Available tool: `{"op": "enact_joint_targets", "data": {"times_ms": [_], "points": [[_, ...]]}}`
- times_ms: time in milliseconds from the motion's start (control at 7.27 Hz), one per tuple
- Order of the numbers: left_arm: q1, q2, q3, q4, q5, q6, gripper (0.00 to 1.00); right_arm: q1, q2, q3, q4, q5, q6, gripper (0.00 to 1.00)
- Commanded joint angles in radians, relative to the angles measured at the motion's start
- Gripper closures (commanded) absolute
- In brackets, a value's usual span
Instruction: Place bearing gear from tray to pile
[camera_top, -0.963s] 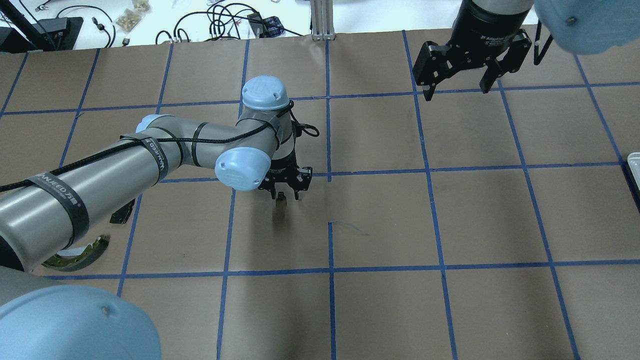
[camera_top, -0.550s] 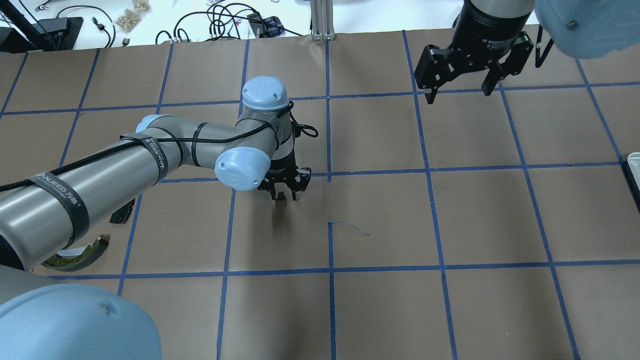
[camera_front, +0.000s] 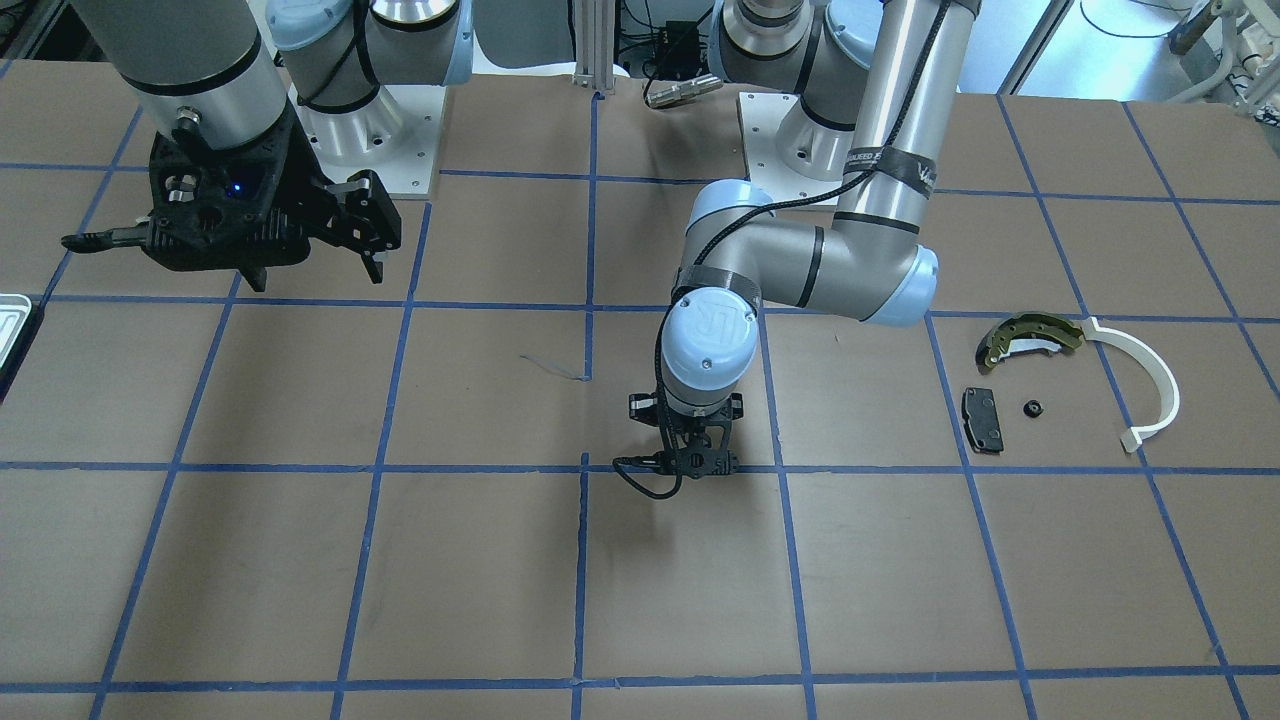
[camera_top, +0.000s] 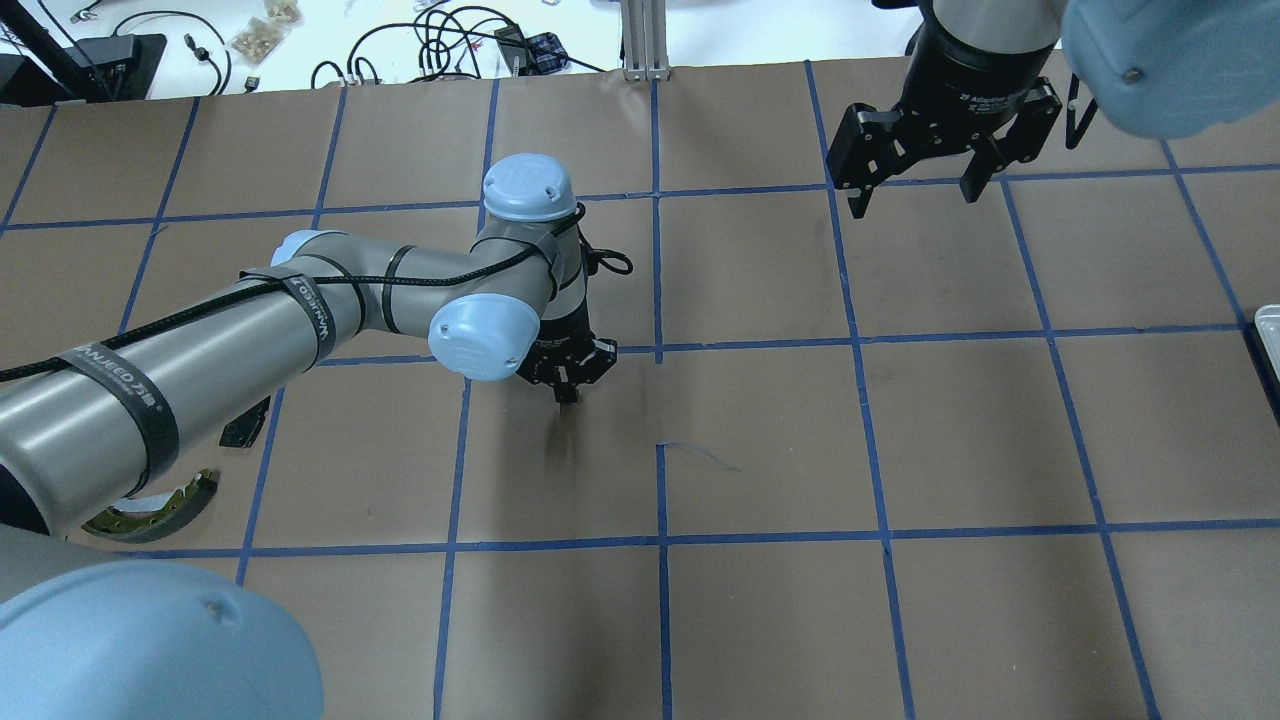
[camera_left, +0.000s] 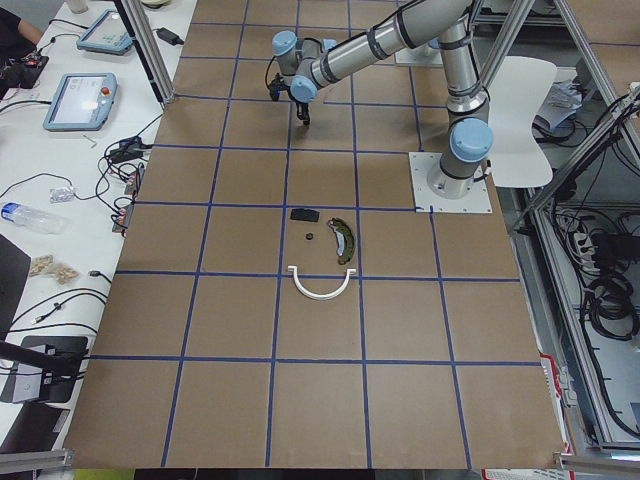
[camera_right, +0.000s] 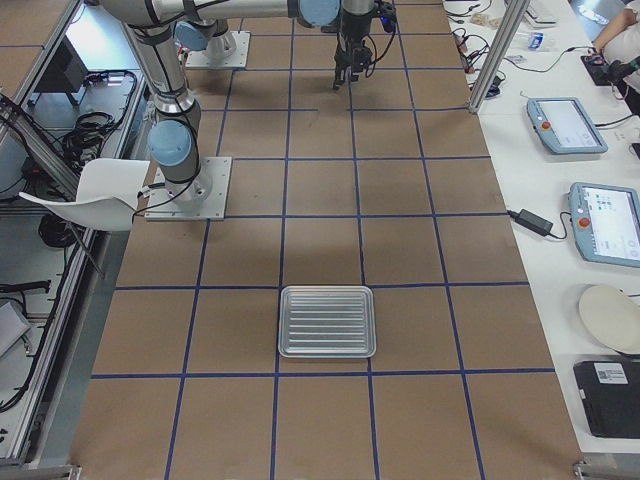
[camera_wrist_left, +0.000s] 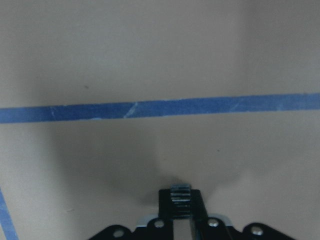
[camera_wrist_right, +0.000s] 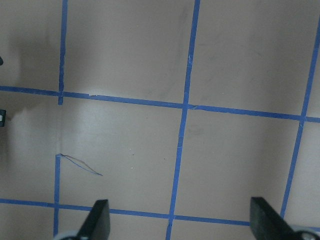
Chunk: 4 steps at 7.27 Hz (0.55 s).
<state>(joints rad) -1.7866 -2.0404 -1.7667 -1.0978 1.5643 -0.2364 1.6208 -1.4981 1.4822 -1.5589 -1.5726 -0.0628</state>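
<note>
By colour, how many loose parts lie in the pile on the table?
Black: 2 (pad, round part)
White: 1 (arc)
Olive-gold: 1 (brake shoe)
Total: 4

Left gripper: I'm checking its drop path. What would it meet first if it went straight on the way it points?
Pointing down, the left gripper, shut on a small gear, would likely meet bare brown table paper; nothing else shows below.
</note>
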Motion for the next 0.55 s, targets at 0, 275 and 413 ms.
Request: {"op": "enact_joint_targets", "data": {"times_ms": [0, 275, 413], "points": [[0.131, 0.047, 0.022, -0.039, 0.019, 0.055, 1.0, 0.001, -0.036, 0.003, 0.0, -0.003, -0.009, 0.0], [0.298, 0.086, 0.137, -0.196, 0.086, 0.25, 1.0, 0.001, -0.05, 0.021, -0.004, -0.021, -0.018, 0.0], [0.381, 0.097, 0.194, -0.258, 0.155, 0.404, 1.0, 0.004, -0.047, 0.038, -0.003, -0.024, -0.05, 0.0]]}}
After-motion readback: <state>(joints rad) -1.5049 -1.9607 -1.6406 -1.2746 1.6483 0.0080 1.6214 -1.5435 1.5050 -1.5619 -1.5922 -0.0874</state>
